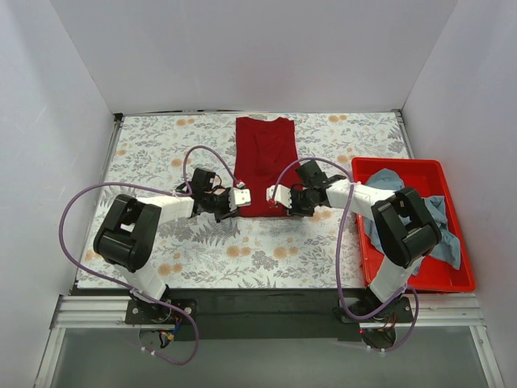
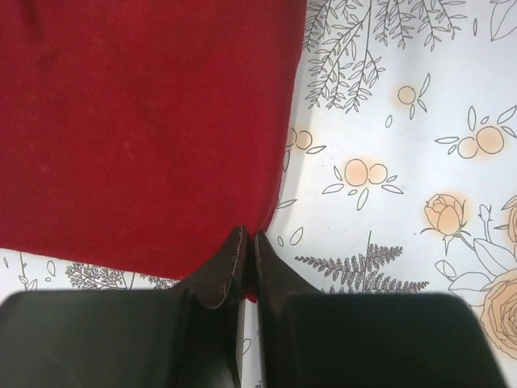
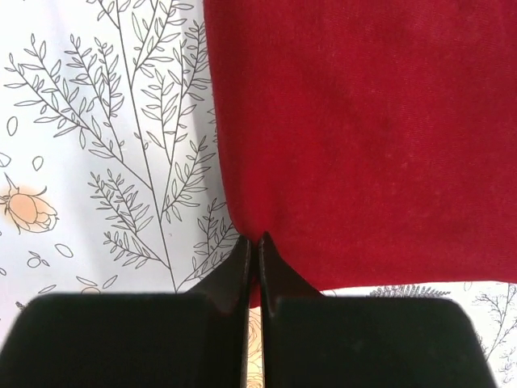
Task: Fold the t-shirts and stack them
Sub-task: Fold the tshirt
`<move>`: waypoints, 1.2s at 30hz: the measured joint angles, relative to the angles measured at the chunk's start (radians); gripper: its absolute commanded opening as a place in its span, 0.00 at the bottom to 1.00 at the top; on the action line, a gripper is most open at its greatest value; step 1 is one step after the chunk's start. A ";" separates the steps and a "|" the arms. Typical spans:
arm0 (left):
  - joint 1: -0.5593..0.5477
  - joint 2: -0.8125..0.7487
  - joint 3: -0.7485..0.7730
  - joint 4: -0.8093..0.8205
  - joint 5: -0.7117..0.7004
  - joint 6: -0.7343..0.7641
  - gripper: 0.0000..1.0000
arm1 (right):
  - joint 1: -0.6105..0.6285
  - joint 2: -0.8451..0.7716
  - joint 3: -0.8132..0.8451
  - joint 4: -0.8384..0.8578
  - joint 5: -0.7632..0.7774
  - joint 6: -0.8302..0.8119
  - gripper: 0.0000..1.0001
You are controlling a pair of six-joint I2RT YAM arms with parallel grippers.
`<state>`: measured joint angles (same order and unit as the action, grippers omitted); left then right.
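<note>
Pinching both hem corners of the dark red t-shirt (image 1: 265, 158) ahead, left end effector (image 2: 249, 236) and right end effector (image 3: 252, 238) clamped on cloth, presumably to fold that edge forward.

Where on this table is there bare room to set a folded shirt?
Bare table left of the dark red shirt, and along its near edge. A narrower patch lies between shirt and bin. Crowded: the shirt's near corners, pinched by left pincer and right pincer, and the bin, holding the grey-blue shirt.
</note>
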<state>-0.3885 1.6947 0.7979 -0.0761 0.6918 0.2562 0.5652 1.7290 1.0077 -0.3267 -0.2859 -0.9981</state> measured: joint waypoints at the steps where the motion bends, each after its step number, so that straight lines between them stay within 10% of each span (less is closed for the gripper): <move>1: 0.000 0.000 0.003 -0.003 -0.002 -0.006 0.00 | 0.000 0.000 0.000 0.002 0.003 0.002 0.01; 18: 0.029 -0.094 0.278 -0.178 0.003 -0.126 0.00 | -0.052 -0.061 0.380 -0.139 0.052 0.005 0.01; 36: -0.047 -0.663 0.125 -0.624 0.075 -0.042 0.00 | 0.187 -0.528 0.117 -0.436 -0.001 0.078 0.01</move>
<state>-0.4355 1.0317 0.9230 -0.7002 0.7670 0.2146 0.7517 1.2015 1.1244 -0.7628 -0.2871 -0.9203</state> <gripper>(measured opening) 0.028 0.031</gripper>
